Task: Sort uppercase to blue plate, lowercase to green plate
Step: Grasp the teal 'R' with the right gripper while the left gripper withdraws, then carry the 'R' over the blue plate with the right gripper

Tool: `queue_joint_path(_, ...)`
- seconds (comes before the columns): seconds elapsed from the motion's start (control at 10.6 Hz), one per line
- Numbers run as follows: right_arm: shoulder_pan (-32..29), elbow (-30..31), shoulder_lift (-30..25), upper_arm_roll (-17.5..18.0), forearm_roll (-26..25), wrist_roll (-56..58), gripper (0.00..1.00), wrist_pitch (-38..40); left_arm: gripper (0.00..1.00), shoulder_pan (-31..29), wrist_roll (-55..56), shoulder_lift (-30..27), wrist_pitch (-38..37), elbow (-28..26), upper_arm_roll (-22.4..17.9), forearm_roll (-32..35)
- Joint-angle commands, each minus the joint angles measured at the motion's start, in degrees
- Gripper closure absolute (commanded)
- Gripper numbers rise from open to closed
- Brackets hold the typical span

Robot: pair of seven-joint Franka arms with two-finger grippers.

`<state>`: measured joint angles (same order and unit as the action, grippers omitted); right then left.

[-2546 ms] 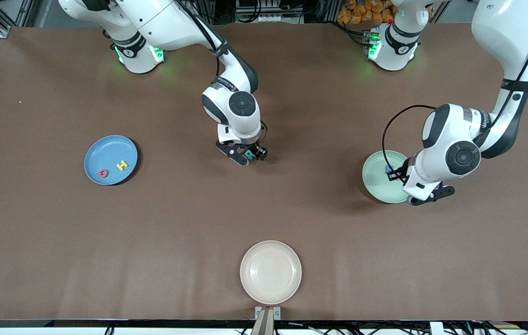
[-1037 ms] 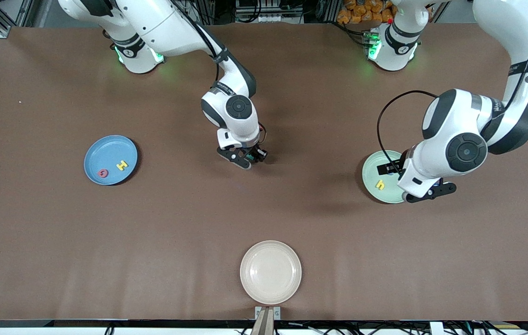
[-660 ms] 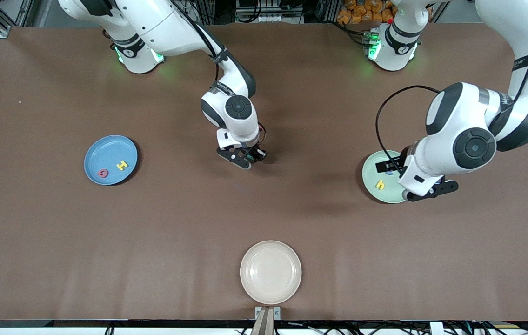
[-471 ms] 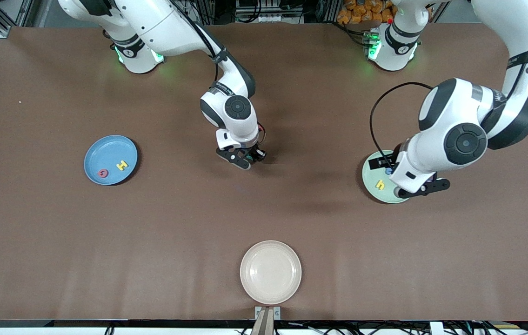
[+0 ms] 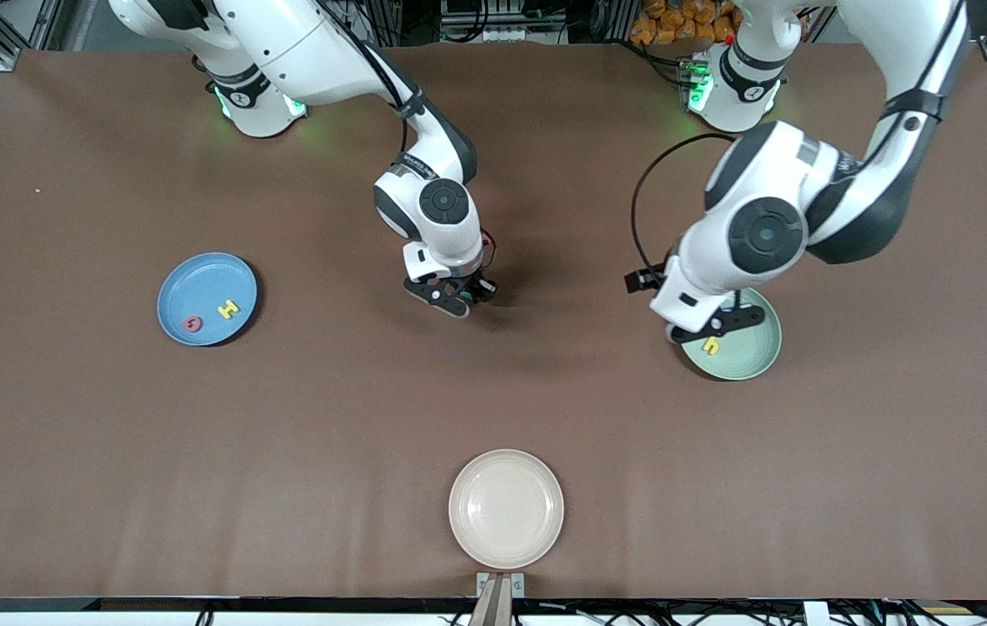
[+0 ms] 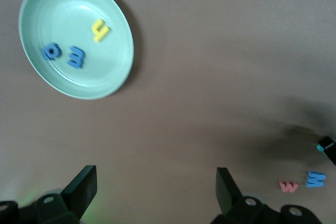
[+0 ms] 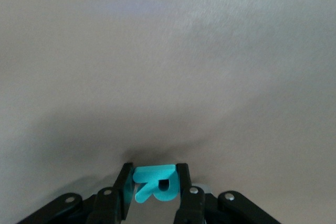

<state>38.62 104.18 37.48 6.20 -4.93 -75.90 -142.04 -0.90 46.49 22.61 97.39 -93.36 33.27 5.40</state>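
- My right gripper (image 7: 154,188) is clamped on the teal R (image 7: 154,182), one finger on each side of it, low at the middle of the table (image 5: 110,452).
- My left gripper (image 6: 156,192) has its fingers spread wide with nothing between them, up over bare table beside the green plate (image 5: 750,352), toward the table's middle.
- The green plate holds the yellow h (image 6: 100,29), blue m (image 6: 75,56) and blue p/q shape (image 6: 52,51), all well inside its rim.
- The red w (image 6: 288,185) and blue W (image 6: 316,179) lie side by side on the table, near my right gripper.
- The blue plate (image 5: 197,283) at the right arm's end holds the red Q (image 5: 190,322) and yellow H (image 5: 228,308); open brown table lies between it and my right gripper.
- The cream plate (image 5: 505,509) sits at the edge nearest the front camera.
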Motion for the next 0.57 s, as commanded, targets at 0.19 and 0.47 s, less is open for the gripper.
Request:
queue_joint_path(0.19,-5.5,-1.4,-3.1,0.3,-0.2,9.6,0.70,7.1,0.00,1.8,7.6,1.3,8.1,-4.9,3.7,0.0)
queue_joint_path(0.47,-10.4,-1.2,-7.3,-1.4,6.8,29.6,0.70,15.7,0.00,5.3,12.5,3.1,20.1,-11.0,5.1,0.6)
